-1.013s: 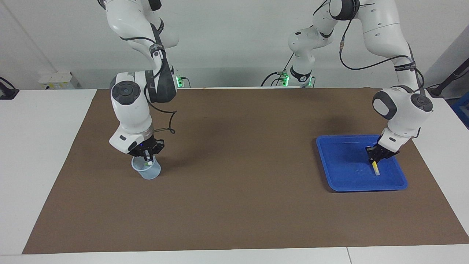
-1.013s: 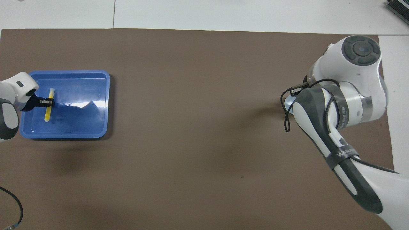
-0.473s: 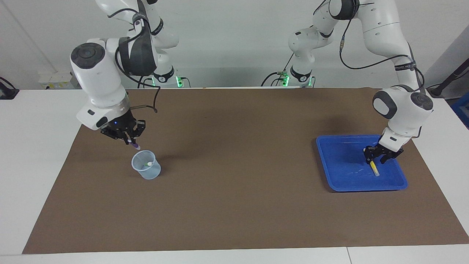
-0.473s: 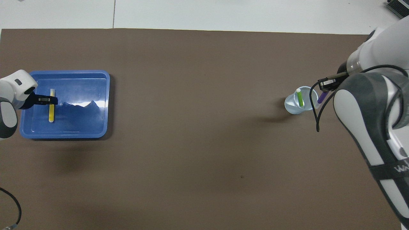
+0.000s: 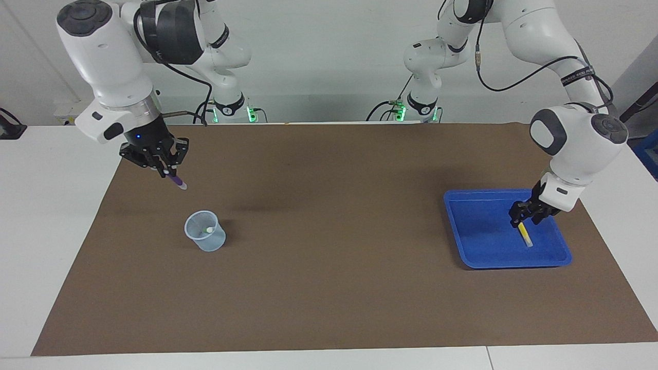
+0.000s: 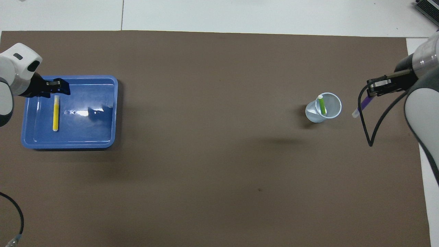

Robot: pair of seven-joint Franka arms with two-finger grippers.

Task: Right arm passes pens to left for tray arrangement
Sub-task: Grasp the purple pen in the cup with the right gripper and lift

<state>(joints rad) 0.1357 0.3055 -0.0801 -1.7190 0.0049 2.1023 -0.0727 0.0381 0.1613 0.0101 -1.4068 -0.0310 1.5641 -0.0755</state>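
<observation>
Facing view
Right gripper (image 5: 167,169): raised over the brown mat (image 5: 329,288), tilted down, fingers clamped on the purple pen (image 5: 177,181).
Cup (image 5: 205,237): on the mat, below that gripper.
Left gripper (image 5: 524,218): just above the tray (image 5: 462,241), fingers parted, holding nothing.
Yellow pen (image 5: 526,236): flat in the tray.

Overhead view
Purple pen (image 6: 363,106): slanting from the right gripper (image 6: 372,90), pale end lowest.
Green pen (image 6: 321,105): leaning in the cup (image 6: 313,115).
Yellow pen (image 6: 55,113): in the tray (image 6: 103,137), clear of the left gripper (image 6: 63,86).

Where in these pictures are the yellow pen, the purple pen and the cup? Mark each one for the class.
yellow pen (image 6: 55,113): overhead view, middle of its barrel, lying in the tray.
purple pen (image 5: 176,181): facing view, purple barrel below the right gripper's fingertips.
cup (image 5: 205,242): facing view, its translucent side wall.
</observation>
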